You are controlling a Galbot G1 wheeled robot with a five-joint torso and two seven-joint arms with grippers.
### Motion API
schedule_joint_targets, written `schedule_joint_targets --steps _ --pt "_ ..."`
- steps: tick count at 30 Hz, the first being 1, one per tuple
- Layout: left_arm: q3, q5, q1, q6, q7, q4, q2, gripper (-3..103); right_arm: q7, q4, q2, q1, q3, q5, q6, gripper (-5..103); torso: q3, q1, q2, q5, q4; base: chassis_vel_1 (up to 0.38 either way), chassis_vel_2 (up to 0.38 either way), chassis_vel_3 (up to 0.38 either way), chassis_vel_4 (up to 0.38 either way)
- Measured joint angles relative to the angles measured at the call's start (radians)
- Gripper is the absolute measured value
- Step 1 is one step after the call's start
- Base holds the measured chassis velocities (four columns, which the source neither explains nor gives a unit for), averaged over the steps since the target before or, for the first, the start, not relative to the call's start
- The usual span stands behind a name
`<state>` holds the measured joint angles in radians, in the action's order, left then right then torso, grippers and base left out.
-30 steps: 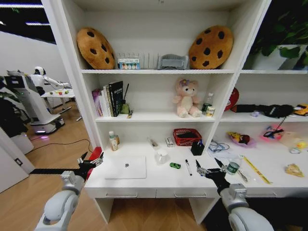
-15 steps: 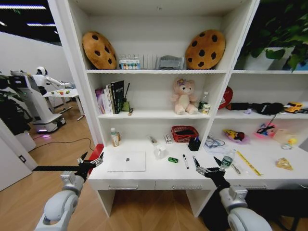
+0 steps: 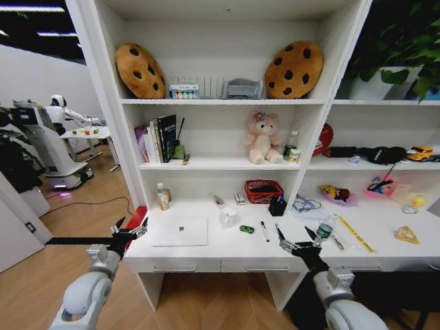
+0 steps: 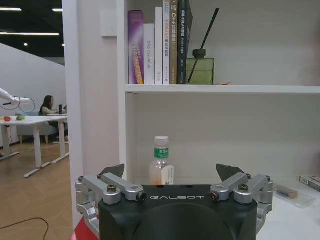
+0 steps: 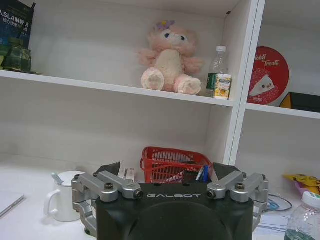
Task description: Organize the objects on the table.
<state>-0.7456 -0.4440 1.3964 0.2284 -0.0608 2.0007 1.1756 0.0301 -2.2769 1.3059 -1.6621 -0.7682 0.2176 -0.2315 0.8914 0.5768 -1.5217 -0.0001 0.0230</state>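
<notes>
The long white table carries a shut silver laptop, a white cup, a tiny green toy car, loose pens, a small green-labelled bottle and a yellow ruler. My left gripper hovers open just off the table's left end, level with the laptop. Over the front edge, between the pens and the bottle, my right gripper is open and holds nothing. The right wrist view shows the open right gripper, the cup and the bottle. The left wrist view has the open left gripper.
A red basket, a black pen holder and an orange-labelled bottle stand at the back of the table under the shelves. A pink teddy bear and books fill the shelf above. Another robot stands far left.
The whole head view has shifted and drawn back a little, so the camera has moved. The things on the table keep their places and both grippers stay open.
</notes>
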Motion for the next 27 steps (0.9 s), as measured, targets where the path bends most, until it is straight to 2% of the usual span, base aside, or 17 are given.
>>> schedule_joint_targets --steps 27 --pt "0.0 0.0 0.0 0.0 0.0 0.0 0.0 100 0.003 -0.018 0.009 -0.015 0.01 -0.012 -0.003 100 0.0 0.0 0.0 0.0003 0.0002 -0.09 -0.126 0.09 0.125"
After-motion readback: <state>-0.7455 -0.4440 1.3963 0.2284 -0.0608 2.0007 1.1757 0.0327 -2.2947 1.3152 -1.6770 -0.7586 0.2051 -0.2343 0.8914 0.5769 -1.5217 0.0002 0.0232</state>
